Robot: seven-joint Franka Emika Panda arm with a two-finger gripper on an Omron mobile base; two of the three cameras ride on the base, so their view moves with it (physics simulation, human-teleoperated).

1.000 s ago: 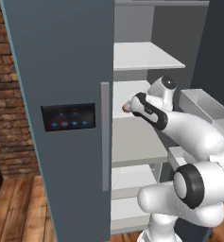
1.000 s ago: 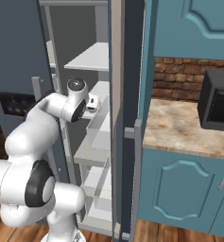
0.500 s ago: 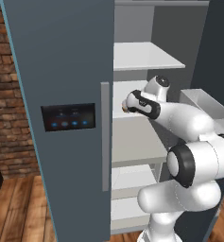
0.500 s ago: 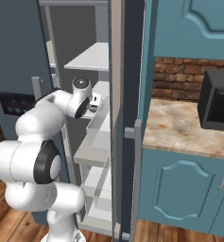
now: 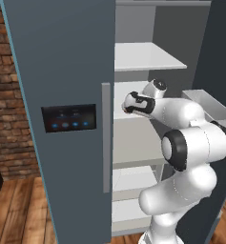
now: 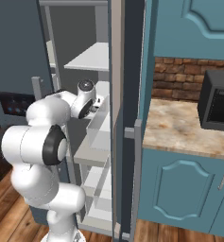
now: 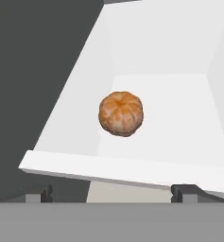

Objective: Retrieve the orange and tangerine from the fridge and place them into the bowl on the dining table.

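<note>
The arm is reaching into the open fridge, its end effector spread wide and holding nothing, pointed at a lone fruit on a white shelf. From the hand view that fruit is a dull, segmented brownish-orange, so I take it for the tangerine; it sits alone toward the left side of the shelf, close against the left wall and back from the front lip.

The trouble I would watch for is that lip. It lies between the fingertips and the fruit, so a level advance could catch it before the fingers reach the tangerine. Going in too high brings another risk: a round fruit nudged by one finger first may roll back toward the rear wall, out of easy reach. The arm is also folded tight beside the door bin, and a wide swing could clip it. From the base views I cannot tell how much room the wrist has.
</note>
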